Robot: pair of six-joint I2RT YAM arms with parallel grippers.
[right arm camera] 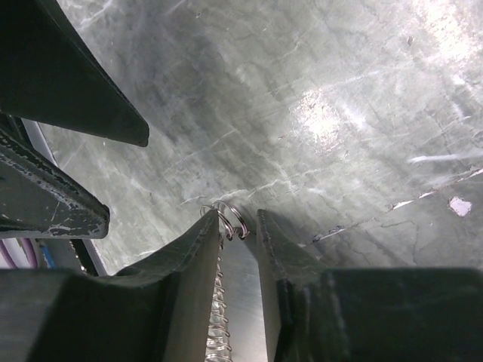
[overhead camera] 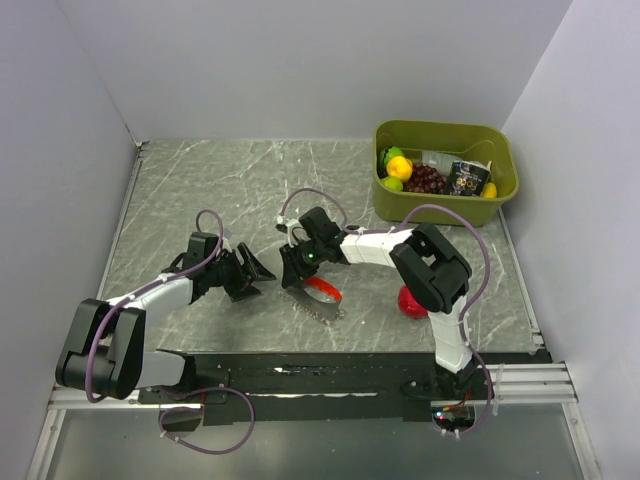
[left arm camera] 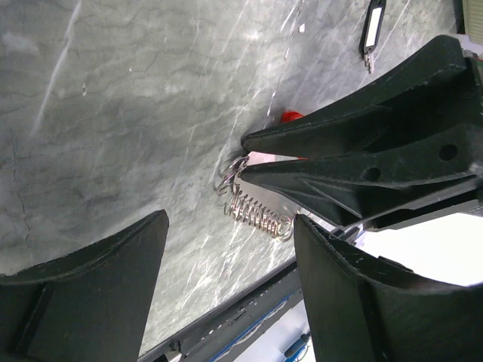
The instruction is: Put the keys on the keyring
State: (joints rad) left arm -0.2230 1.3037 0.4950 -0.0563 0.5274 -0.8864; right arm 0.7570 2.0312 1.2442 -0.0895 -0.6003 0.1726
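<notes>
Re surface [overhead camera: 220, 190]: grey, marbled, pale walls on three sides

Re L pincer [overhead camera: 256, 280]: stands wide, grips nothing. Hangs low over surface, centre-left, tips aimed at R pincer, near it but apart.

Re R pincer [right arm camera: 236, 215]: jaws narrow, gap slim. Sits at upper-left end of the keys [overhead camera: 320, 300]. In R wrist view, shows silver strip [right arm camera: 243, 302] & coil [right arm camera: 219, 302] running down the gap between its fingers [right arm camera: 181, 279], w/ wire loops [right arm camera: 230, 222] poking out just past the tips. Cannot tell whether clamped on the metal or merely set either side of it.

Re the keys: lie approx mid-surface, just in front of R arm [overhead camera: 375, 243]. Red curved piece [overhead camera: 325, 290] on far side, silver strip on near side, the two joined. In L wrist view, shows coil along strip edge, ending in wire loops at R pincer tips. Cannot tell whether that end rests on surface or sits just above it.

Re the keyring [left arm camera: 373, 26]: seen in L wrist view only. Small dark oval w/ pale centre, flat on surface, well apart from the keys, beyond R pincer. Not joined to the keys.

Re red fruit [overhead camera: 410, 300]: sits on surface right of the keys, partly hidden by R arm.

Re green bin [overhead camera: 445, 128]: far-right corner, holds yellow, green & dark purple fruit plus a small dark packet
</notes>
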